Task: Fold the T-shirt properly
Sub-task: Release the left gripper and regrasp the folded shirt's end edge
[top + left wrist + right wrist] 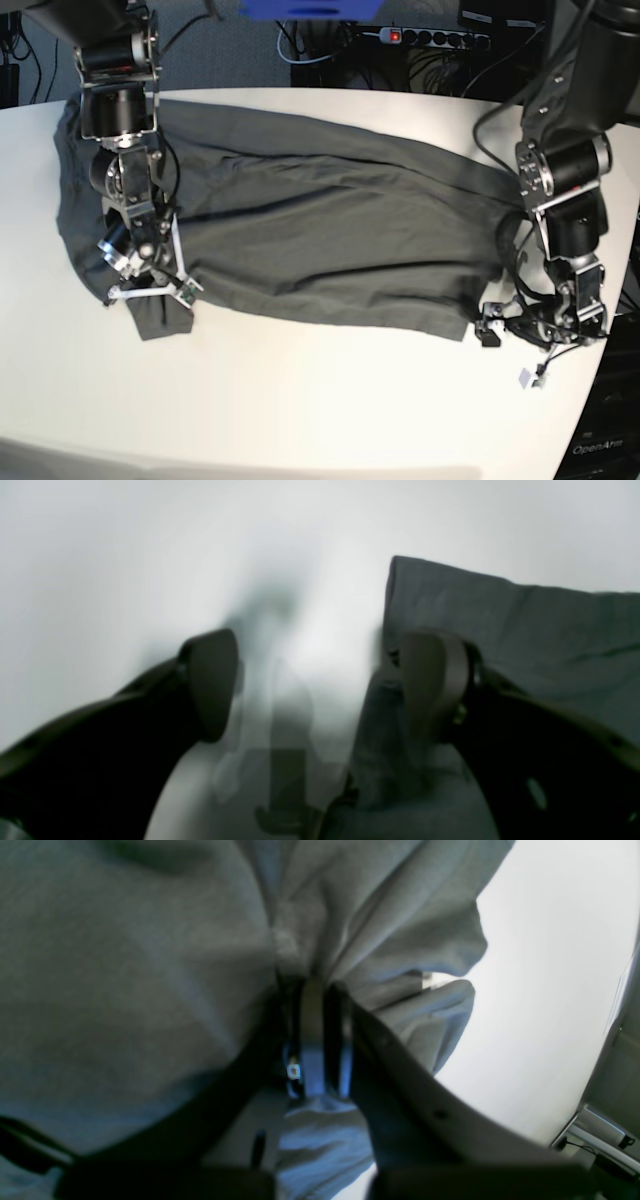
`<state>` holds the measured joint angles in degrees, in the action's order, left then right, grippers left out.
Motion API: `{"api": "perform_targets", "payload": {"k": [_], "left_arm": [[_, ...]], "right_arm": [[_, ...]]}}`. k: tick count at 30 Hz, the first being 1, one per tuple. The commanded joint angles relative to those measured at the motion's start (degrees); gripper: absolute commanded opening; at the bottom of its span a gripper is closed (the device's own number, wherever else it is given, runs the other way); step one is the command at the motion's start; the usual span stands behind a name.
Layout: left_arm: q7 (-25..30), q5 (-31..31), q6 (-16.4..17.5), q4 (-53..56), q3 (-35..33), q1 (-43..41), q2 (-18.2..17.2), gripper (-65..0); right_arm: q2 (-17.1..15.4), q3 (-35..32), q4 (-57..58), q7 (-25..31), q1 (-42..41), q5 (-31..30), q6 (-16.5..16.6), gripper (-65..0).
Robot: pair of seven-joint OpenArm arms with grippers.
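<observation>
The dark olive-grey T-shirt (pixel 330 230) lies spread across the white table (pixel 320 400), folded lengthwise into a long band. My right gripper (pixel 150 298) is shut on the cloth at its near-left corner. In the right wrist view the T-shirt (pixel 125 990) bunches into the closed right gripper (pixel 312 990). My left gripper (pixel 492 325) stands open at the shirt's near-right corner. In the left wrist view the left gripper (pixel 322 685) has wide jaws with bare table between them, and its right pad (pixel 435 680) sits over the edge of the T-shirt (pixel 525 630).
A power strip (pixel 435 38) and cables lie behind the table's far edge. The table's right edge curves close to the left arm (pixel 565 190). Grey equipment (pixel 610 1120) shows at the right of the right wrist view.
</observation>
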<state>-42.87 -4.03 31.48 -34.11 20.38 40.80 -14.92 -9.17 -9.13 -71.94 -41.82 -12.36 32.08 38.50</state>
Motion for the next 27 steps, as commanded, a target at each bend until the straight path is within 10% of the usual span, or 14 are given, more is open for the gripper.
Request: {"api": "perform_targets", "payload": {"k": [1, 27], "left_arm": [[0.81, 0.65, 0.12, -0.84, 0.06, 2.24, 0.02, -15.5], [6.43, 0.56, -5.59, 5.58, -0.03, 1.97, 3.80, -15.5]], "right_arm": [[0.07, -0.06, 0.43, 0.28, -0.08, -1.97, 1.50, -64.4], [0.07, -0.06, 0.43, 0.46, 0.71, -1.88, 1.50, -64.4]]}}
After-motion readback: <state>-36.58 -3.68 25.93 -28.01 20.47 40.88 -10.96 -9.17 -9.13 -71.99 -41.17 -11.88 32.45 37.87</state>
